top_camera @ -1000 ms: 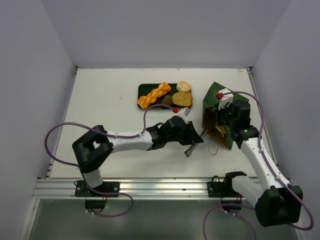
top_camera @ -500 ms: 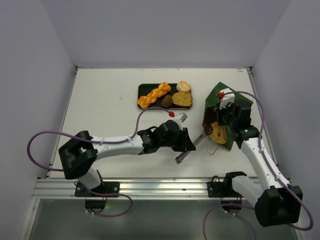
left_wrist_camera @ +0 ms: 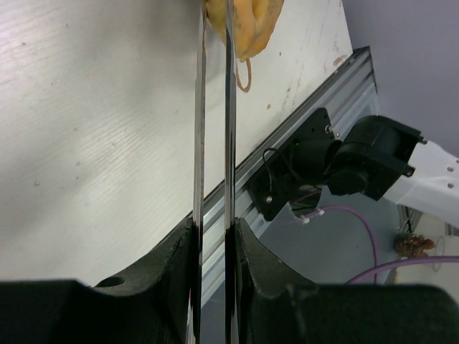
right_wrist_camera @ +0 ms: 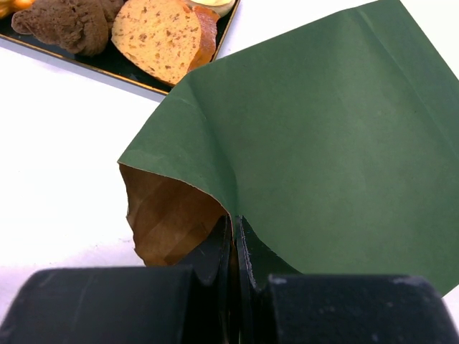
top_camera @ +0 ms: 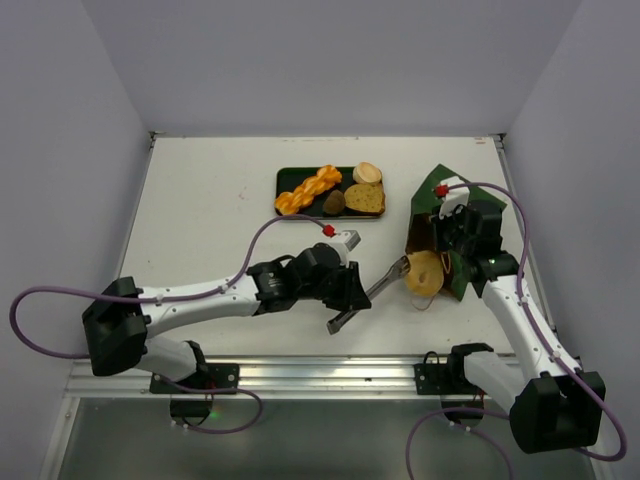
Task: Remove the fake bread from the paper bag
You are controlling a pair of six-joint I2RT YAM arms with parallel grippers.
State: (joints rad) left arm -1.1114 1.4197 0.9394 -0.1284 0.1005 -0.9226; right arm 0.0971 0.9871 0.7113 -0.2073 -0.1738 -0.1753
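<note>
Left gripper (left_wrist_camera: 214, 238) clamps tongs (left_wrist_camera: 230, 107); their tan bun (left_wrist_camera: 251, 29) is cropped. Right gripper (right_wrist_camera: 235, 236) pinches paper bag (right_wrist_camera: 323, 143) near right edge of white table (top_camera: 200, 220).

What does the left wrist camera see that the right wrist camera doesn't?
Only the left wrist view: the left end effector shut on metal tongs, which pinch a tan round bun, plus the metal rail and the right arm's base.

Only the right wrist view: the right end effector pinching the dark green paper bag at its edge, the bag's brown inside, and a tray with a toast slice and a dark bread piece.

Both show the white table.
</note>
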